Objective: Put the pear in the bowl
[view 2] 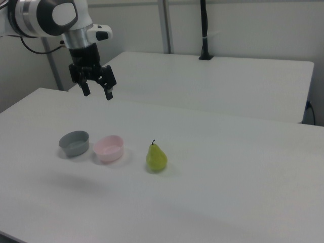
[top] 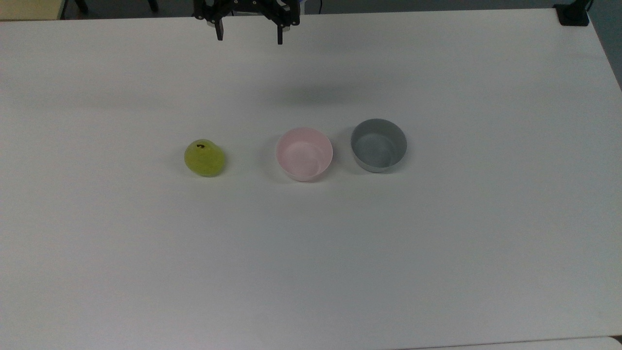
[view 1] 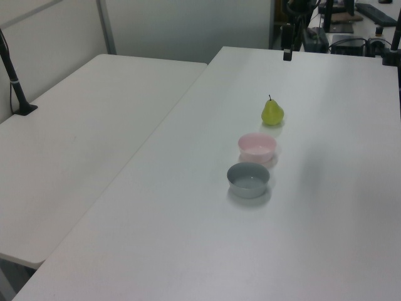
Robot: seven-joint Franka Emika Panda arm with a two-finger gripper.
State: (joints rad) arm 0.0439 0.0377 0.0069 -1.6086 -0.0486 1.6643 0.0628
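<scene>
Gripper (top: 249,38) hangs high over the table's (top: 437,253) far edge, fingers wide apart and empty; pear (top: 204,158) stands upright, just beside the pink bowl (top: 304,154) on the top view's left, likely light, smooth, slippery, best pinched across its wide belly.

Left view, right of frame centre: pear (view 1: 272,113) upright on white table (view 1: 188,238), stem up. Just below it, well clear, pink bowl (view 1: 257,147), empty. Below that, close beside, grey bowl (view 1: 248,179), empty. Second white table (view 1: 75,144) at left. Black post (view 1: 14,75) at left edge.
</scene>
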